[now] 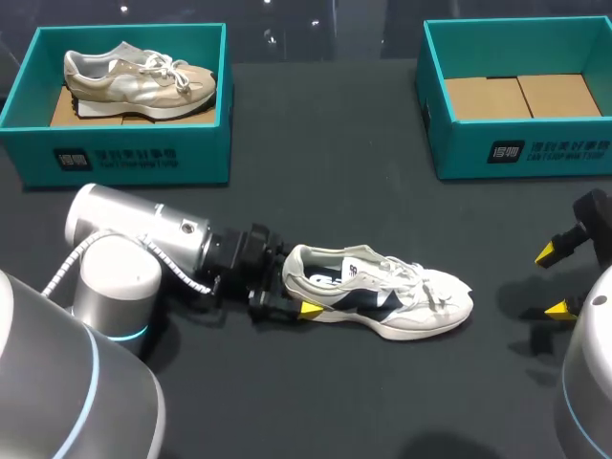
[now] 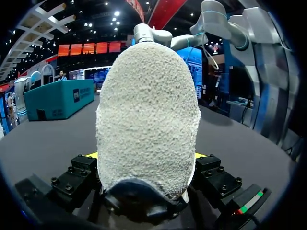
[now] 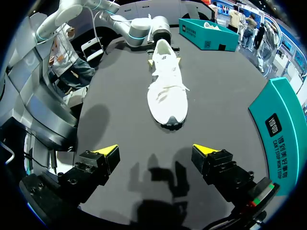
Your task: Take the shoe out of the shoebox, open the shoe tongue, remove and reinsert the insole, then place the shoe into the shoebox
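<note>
Yellow-tipped and closest to me, my left tool (image 1: 292, 292) is clamped on the heel of the white sneaker (image 1: 382, 296). In the left wrist view the pale, nubbly heel (image 2: 146, 115) fills the gap between the fingers, with a sliver of yellow tip pressed against it on each side. From overhead I see only the near fingertip beside the heel; the far one is hidden behind the shoe.

The sneaker, white with dark navy side panels and loose laces, sits sole down on the black desk (image 1: 363, 191) near its middle. Its heel points toward my left arm and its toe toward my right.

My right tool (image 1: 553, 280) hangs over the desk's right side with its fingers spread wide and nothing between them. It is well apart from the toe. In the right wrist view (image 3: 156, 151) the sneaker (image 3: 167, 91) lies straight ahead, toe first.

Farther back, the right shoebox (image 1: 516, 143), teal, shows its brown cardboard floor. At the far left stands the left shoebox (image 1: 124, 153), also teal, with a beige sneaker (image 1: 134, 76) lying inside it.
</note>
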